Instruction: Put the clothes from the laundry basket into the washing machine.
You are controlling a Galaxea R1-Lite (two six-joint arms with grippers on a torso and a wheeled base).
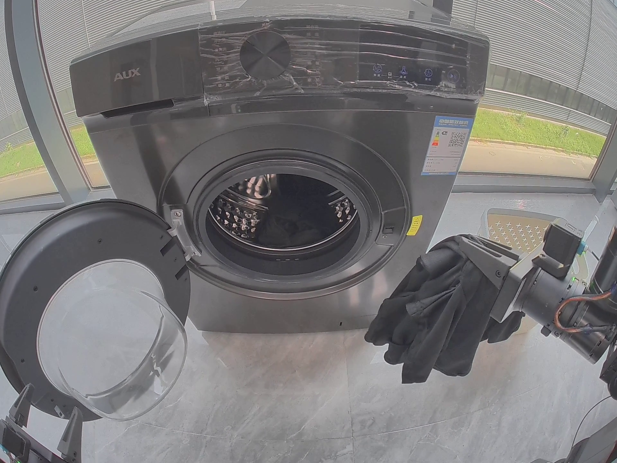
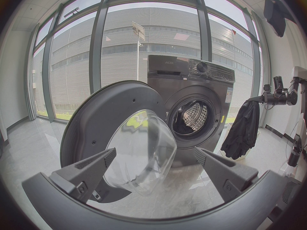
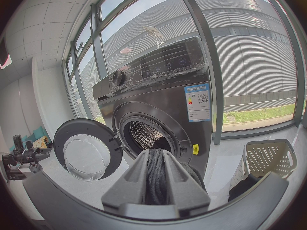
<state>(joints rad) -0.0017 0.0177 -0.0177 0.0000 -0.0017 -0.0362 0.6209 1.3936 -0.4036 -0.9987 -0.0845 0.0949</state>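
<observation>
The washing machine fills the centre of the head view. Its round door is swung fully open at lower left. Inside the drum a dark heap of cloth lies at the bottom.

At right centre, the right gripper has its 2 fingers pressed together on a bunch of a black garment. The garment hangs free above the floor, right of the machine's opening and outside it.

Behind this arm, at the right edge, stands the pale perforated laundry basket. What it contains cannot be told.

In the lower left corner the left gripper is spread wide and holds nothing, just below the door.
</observation>
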